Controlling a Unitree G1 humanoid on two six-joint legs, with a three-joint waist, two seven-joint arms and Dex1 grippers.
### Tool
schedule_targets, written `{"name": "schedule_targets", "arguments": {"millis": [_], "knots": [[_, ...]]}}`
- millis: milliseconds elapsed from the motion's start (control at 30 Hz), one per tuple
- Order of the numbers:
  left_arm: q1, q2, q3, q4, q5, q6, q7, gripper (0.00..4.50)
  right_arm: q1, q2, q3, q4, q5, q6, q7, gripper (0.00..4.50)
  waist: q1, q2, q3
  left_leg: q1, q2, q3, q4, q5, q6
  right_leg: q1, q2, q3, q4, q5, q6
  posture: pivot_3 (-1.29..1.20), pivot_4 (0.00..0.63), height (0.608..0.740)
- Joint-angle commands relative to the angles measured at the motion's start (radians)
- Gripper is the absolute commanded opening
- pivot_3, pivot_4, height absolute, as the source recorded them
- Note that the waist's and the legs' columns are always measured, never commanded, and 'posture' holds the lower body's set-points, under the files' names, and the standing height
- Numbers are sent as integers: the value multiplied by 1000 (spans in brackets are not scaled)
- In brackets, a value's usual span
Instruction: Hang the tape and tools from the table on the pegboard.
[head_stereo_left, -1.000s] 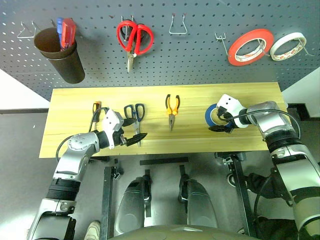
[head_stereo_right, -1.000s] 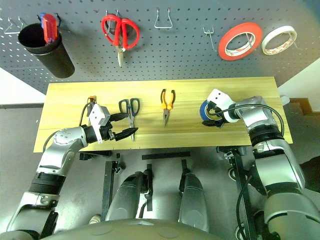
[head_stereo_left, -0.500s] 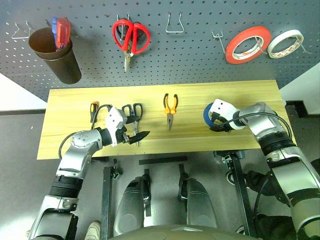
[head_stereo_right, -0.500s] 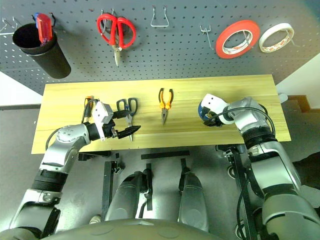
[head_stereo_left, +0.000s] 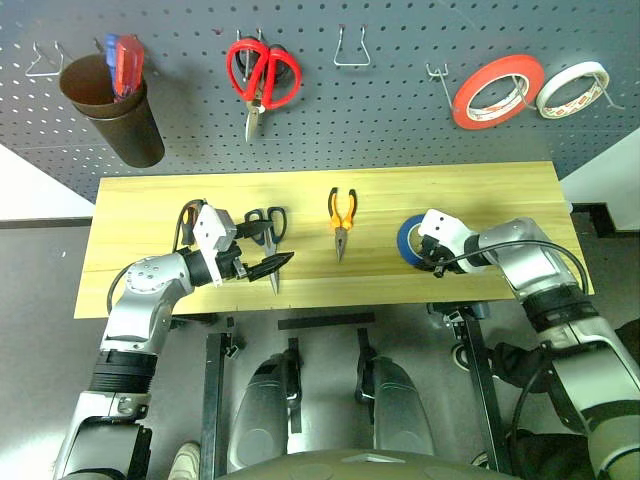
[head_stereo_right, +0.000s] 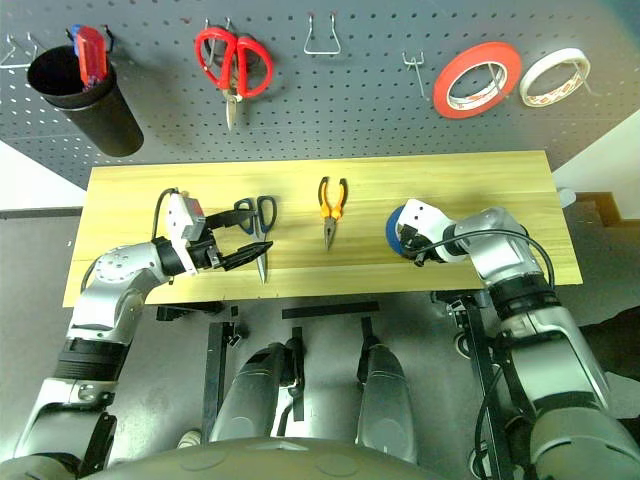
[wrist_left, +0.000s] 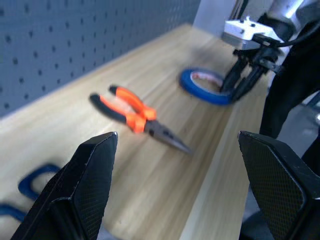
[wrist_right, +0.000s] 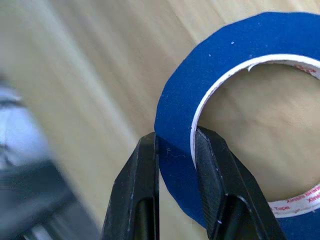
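Both arms are silver-grey metal with black joint bands and looping black cables; each wrist carries a white block, and the black fingers (wrist_left: 82, 190) have a fine cross-hatched texture.

My two head views look down and forward over the surface (head_stereo_left: 300, 190) to the pegboard (head_stereo_left: 400, 110), sharing the whole scene. My left wrist view looks level along the surface, its jaws wide, toward the tape (wrist_left: 205, 87). My right wrist view sits close, its jaws pinching that same roll.
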Motion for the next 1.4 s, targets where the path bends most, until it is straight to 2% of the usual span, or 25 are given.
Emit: {"name": "schedule_targets", "arguments": {"millis": [33,233,367,533,667,833,1033,1167,1267,1400], "knots": [[-8,23,51,-7,-54,-23,-49,4036,36,-41,-129,-212,123,84,18,648,-1,0,-8,0,0,0,0,0,0,0,0,0,0,0,0,-30,215,740],[-52,34,89,44,-97,-40,-112,4036,124,-107,-275,-465,300,167,43,648,0,-6,-57,-1,0,0,-1,0,0,0,1,-1,-2,0,0,-78,167,740],[-95,22,108,82,-124,-46,-138,4036,90,-130,-369,-572,432,249,24,648,-8,-7,-84,0,-1,0,0,0,0,2,1,-1,-3,1,1,-104,146,740],[-139,13,115,121,-137,-57,-175,4036,20,-139,-402,-663,518,297,-39,648,-30,-10,-116,0,-1,-1,0,0,0,2,1,-1,-3,1,1,-123,121,740],[-184,-2,123,153,-135,-73,-157,4036,-16,-119,-357,-636,490,235,-109,648,-36,-12,-143,1,0,-1,0,0,0,3,2,-1,-3,1,1,-126,107,740],[-205,6,124,100,-169,-2,-136,4036,-38,-76,-272,-519,432,137,-175,648,-48,-15,-165,2,-1,-1,0,0,0,4,1,-1,-3,1,1,-113,99,740],[-217,15,145,36,-212,62,-106,4036,-84,17,-200,-353,395,25,-209,648,-61,-14,-170,2,-1,-1,1,0,0,4,2,-1,-2,1,1,-96,95,740],[-212,24,136,23,-190,54,-95,4036,-157,106,-133,-117,310,-124,-250,648,-71,-14,-174,3,0,-1,0,0,0,4,2,0,-1,1,1,-79,98,740],[-206,24,136,8,-186,57,-84,4036,-233,156,-118,86,246,-214,-309,648,-80,-14,-175,3,-1,-1,1,0,0,5,1,0,-1,1,1,-63,100,740],[-199,25,137,-9,-185,62,-66,4036,-305,204,-104,289,203,-334,-313,648,-82,-14,-175,3,-1,-1,0,0,0,5,1,0,0,1,1,-47,99,740]]}}
